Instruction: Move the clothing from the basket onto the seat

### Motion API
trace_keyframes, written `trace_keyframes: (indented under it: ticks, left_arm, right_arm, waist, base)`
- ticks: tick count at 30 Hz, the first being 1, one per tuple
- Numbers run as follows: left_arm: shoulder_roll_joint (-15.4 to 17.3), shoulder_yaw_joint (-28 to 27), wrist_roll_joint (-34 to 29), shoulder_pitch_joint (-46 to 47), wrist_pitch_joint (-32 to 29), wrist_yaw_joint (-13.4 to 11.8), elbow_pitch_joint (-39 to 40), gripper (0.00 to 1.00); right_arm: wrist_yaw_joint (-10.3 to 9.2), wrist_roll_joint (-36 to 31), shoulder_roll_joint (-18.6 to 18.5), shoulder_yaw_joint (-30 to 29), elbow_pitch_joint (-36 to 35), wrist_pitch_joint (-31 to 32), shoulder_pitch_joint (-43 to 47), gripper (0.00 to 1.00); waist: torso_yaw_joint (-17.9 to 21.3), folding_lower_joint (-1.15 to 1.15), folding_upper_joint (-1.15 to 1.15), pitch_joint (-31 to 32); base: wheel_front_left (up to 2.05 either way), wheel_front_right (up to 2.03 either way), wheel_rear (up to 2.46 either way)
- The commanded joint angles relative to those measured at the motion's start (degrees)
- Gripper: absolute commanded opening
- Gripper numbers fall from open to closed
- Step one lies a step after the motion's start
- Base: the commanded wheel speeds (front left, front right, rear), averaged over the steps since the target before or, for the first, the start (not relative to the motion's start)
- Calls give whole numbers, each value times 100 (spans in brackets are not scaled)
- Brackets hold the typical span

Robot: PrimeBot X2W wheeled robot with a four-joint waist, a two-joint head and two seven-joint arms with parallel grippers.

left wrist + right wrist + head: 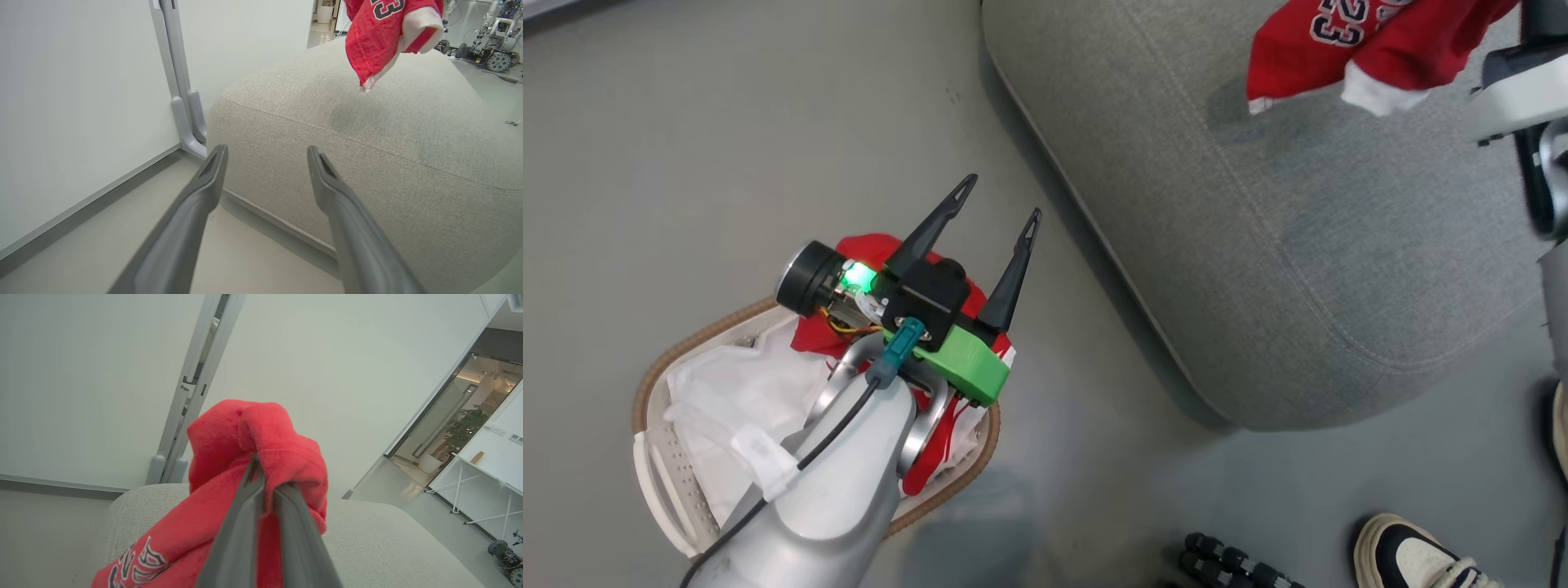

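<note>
— Head view?
— At 7 o'clock, left gripper (1004, 195) spread over basket (686, 482) with red clothing (874, 245); at 1 o'clock, red 23 garment (1307, 49) above grey seat (1258, 245).
— Wrists?
— Left: fingers apart, facing seat. Right: right gripper (267, 477) clamped on that garment.

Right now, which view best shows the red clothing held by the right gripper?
Right wrist view: the right gripper is shut on a bunched fold of the red clothing, close up. Left wrist view shows it hanging over the seat, "23" readable. Head view catches part of it at the top edge.
</note>
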State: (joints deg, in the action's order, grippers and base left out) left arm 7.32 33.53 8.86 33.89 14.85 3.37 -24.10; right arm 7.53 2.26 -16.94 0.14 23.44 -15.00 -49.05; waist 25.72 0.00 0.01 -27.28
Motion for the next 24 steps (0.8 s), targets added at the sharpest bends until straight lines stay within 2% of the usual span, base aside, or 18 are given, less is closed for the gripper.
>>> trace_keyframes:
  ticks: [1, 7, 12, 13, 14, 18, 24]
  left_arm:
    - [67, 14, -77, 147, 1, 34, 23, 100]
    - [91, 30, -66, 367, -38, 47, 27, 100]
    - [116, 34, -54, 442, -13, 14, -13, 100]
    - [132, 14, -40, 443, -7, -8, -33, 100]
    - [142, -5, -24, 442, -7, -31, -54, 100]
    - [170, -73, 9, 472, 21, -57, -130, 100]
    - [309, -330, 69, 451, 38, -205, -176, 100]
  right_arm:
    - [-8, -80, -88, -93, 161, -28, -171, 0]
    - [-8, -148, -314, -723, 836, -28, -611, 0]
    - [-8, -447, -351, -1266, 1282, -28, -600, 0]
    - [-8, -494, -283, -1362, 1386, -28, -562, 13]
    - [-8, -520, -231, -1398, 1440, -28, -531, 100]
    - [-8, -605, -121, -1584, 1531, -28, -295, 100]
    - [-8, -527, 129, -1525, 1120, -28, 409, 100]
  waist:
    - [-298, 0, -1, -501]
    - [-599, 0, -1, -904]
    - [-775, 0, -1, -1058]
    - [-795, 0, -1, -1067]
    - [-809, 0, -1, -1070]
    - [-882, 0, -1, -1029]
    - [-985, 0, -1, -722]
  base:
    - [0, 0, 0]
    - [0, 0, 0]
    - [0, 0, 0]
    - [0, 0, 0]
    - [0, 0, 0]
    - [0, 0, 0]
    - [0, 0, 0]
